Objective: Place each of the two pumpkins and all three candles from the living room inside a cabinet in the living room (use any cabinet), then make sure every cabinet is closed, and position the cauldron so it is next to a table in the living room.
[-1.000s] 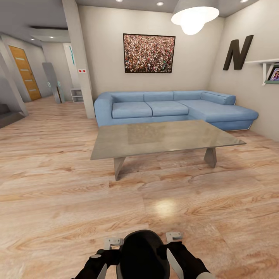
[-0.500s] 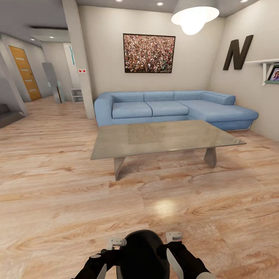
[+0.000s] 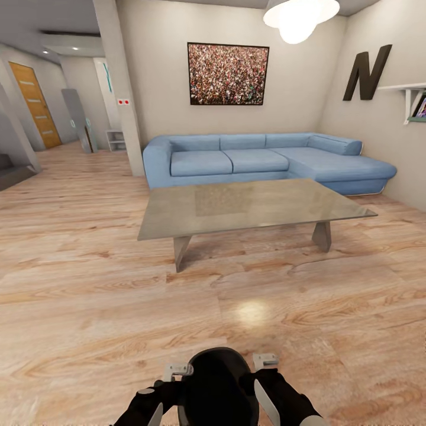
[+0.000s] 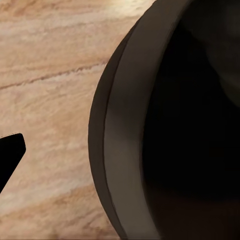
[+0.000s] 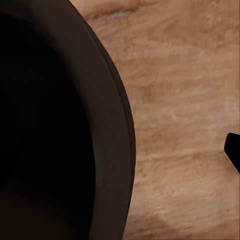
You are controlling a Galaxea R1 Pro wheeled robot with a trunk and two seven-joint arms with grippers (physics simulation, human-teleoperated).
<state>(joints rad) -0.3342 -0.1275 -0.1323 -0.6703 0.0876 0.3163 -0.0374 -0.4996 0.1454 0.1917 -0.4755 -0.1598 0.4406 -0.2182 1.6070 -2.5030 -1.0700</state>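
Wood floor (image 3: 89, 307) everywhere, and the cauldron (image 3: 218, 384) rides low at the bottom centre of the frame, heading for the table (image 3: 248, 207).

Blue sofa (image 3: 260, 160) stretches across the middle distance under the framed picture (image 3: 228, 74), with the grey table just in front of it, bare on top. Down at the bottom edge the black cauldron sits between the two arms, the left gripper (image 3: 176, 371) and right gripper (image 3: 265, 359) flanking its rim; how the jaws stand, I cannot tell. Both wrist views catch the dark rim close up over floorboards. This looks like the cauldron step: next comes closing the open floor ahead, then setting the pot down beside the table without clipping its legs.
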